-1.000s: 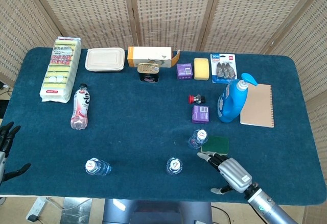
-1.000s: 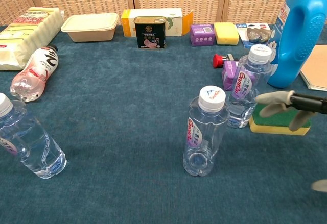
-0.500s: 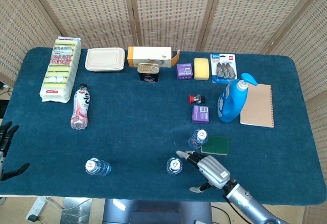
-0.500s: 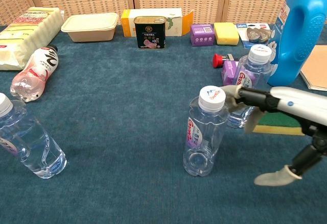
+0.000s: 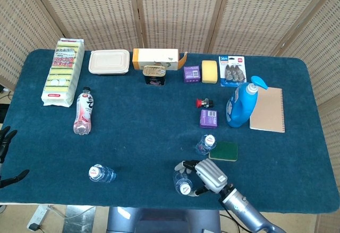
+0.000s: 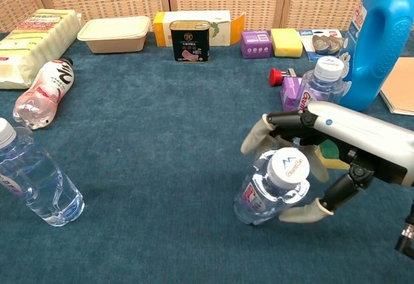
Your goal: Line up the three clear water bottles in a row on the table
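Woven screens back a dark blue cloth-covered surface (image 5: 159, 127) crowded with goods. Taking the blue detergent bottle (image 5: 241, 104) as landmark: one clear water bottle (image 5: 205, 144) stands upright just near-left of it, touching or nearly touching a green sponge (image 5: 223, 150). A second, the middle water bottle (image 6: 272, 187), sits nearer the front edge, tipped toward the camera in the chest view, its cap leaning off vertical. The third, the far-left water bottle (image 5: 101, 174), stands well to the left of the detergent, also by the front edge.

The right hand (image 6: 304, 161) has its fingers (image 6: 259, 135) curled over the middle bottle's shoulder, thumb on the near side; it appears to hold the bottle, though how firm the contact is cannot be told. The left hand (image 5: 6, 158) hangs off the surface's left edge, fingers apart, holding nothing.

The risk lies in that tilt: a grip high on a slick, part-filled bottle could let the base skid or the bottle topple and roll. Swinging it toward the detergent could also knock over the upright bottle beside the sponge.
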Available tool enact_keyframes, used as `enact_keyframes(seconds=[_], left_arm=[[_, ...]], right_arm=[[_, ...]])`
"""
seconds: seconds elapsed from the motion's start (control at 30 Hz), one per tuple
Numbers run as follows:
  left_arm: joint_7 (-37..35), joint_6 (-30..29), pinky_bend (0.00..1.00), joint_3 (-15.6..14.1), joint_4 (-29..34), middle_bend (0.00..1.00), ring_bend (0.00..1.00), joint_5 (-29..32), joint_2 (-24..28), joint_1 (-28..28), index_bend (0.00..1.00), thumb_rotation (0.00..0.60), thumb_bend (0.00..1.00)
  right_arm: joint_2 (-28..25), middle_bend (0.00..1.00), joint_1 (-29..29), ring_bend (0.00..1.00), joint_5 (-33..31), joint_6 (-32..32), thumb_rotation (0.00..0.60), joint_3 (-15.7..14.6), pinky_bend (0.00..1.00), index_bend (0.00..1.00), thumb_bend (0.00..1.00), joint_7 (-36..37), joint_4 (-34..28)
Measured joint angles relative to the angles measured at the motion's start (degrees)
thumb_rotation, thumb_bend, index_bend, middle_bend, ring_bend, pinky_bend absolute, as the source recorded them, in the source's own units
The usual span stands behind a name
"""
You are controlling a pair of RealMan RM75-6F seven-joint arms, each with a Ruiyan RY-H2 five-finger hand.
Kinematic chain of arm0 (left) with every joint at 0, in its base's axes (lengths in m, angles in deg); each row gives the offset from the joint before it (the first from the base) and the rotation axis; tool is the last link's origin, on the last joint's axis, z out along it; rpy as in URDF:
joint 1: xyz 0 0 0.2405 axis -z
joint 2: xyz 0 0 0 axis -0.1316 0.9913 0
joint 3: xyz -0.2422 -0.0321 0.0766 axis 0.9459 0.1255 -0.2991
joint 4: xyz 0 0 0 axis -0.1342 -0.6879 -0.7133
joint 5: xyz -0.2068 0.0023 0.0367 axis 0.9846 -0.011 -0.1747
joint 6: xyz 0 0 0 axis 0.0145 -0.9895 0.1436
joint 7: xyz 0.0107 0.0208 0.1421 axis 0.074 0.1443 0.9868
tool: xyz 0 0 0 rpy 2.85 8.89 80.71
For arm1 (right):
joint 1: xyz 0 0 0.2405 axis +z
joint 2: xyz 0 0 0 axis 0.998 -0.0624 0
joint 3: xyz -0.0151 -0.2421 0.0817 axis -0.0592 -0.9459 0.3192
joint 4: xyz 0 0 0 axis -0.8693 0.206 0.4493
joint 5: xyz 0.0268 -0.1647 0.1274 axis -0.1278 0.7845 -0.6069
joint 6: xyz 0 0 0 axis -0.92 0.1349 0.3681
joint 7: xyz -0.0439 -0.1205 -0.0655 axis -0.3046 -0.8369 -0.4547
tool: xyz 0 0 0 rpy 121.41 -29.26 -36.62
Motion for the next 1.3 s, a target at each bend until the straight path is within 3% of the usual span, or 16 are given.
enact_keyframes(seconds=[0.4, 0.63, 1.07, 1.3], left_arm=[[-0.4, 0.1, 0.02, -0.1, 0.0, 0.0, 0.0, -0.2, 0.2, 0.0, 0.0, 0.6, 0.04], [-0.3, 0.5, 0.02, -0.1, 0.2, 0.0, 0.0, -0.1, 0.2, 0.1, 0.0, 0.6, 0.04], [-1.1, 1.3, 0.02, -0.1, 0.0, 0.0, 0.0, 0.1, 0.5, 0.5, 0.0, 0.6, 0.04], [-1.9, 1.7, 0.02, -0.1, -0.2, 0.0, 0.0, 0.1, 0.7, 0.7, 0.0, 0.6, 0.05]], right_arm=[[0.2, 0.49, 1.3, 0.54, -2.3, -0.5, 0.6, 1.0, 0.75, 0.4, 0.29, -1.1, -0.8], [-0.5, 0.49, 3.3, 0.54, -5.0, -2.0, 0.6, 4.2, 0.75, 0.4, 0.3, -3.0, -3.7], [0.9, 0.49, 10.0, 0.54, -20.1, -9.8, 0.6, 12.7, 0.75, 0.4, 0.29, -14.2, -7.9], [2.3, 0.49, 13.5, 0.54, -29.3, -11.7, 0.6, 15.6, 0.75, 0.4, 0.3, -21.7, -8.8]])
